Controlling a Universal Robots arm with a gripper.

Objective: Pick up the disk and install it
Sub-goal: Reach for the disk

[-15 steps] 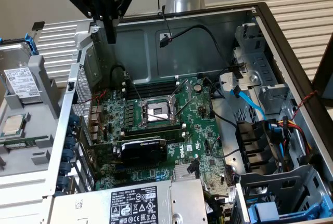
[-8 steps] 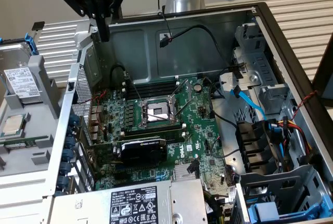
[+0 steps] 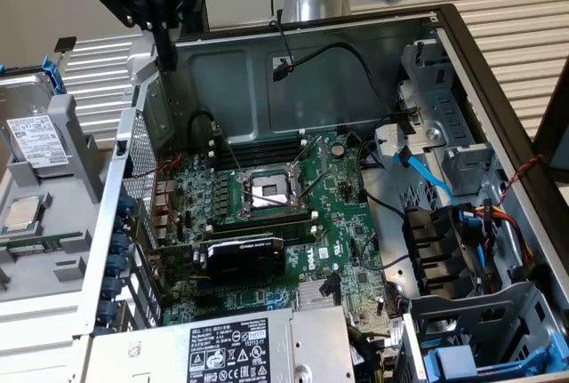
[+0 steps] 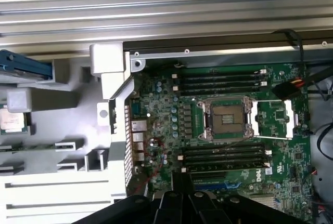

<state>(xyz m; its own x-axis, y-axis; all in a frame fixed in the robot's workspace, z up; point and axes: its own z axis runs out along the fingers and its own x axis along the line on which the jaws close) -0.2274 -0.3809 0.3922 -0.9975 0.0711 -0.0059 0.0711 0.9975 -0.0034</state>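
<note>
At the exterior view's left we are seeing the disk (image 3: 32, 139) standing upright in its blue carrier in a grey fixture (image 3: 73, 139), outside the computer case (image 3: 240, 72), with a processor chip (image 3: 21, 214) just beside it. Moving right, we are finding the jaws pressed together and gripping nothing, hanging over the case's near wall, apart from the disk. Further right, the motherboard (image 3: 342, 223) is showing its open socket (image 3: 267, 192).

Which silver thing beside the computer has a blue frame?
The disk, the big one with the white label; the small square chip beside it has no frame.
</note>
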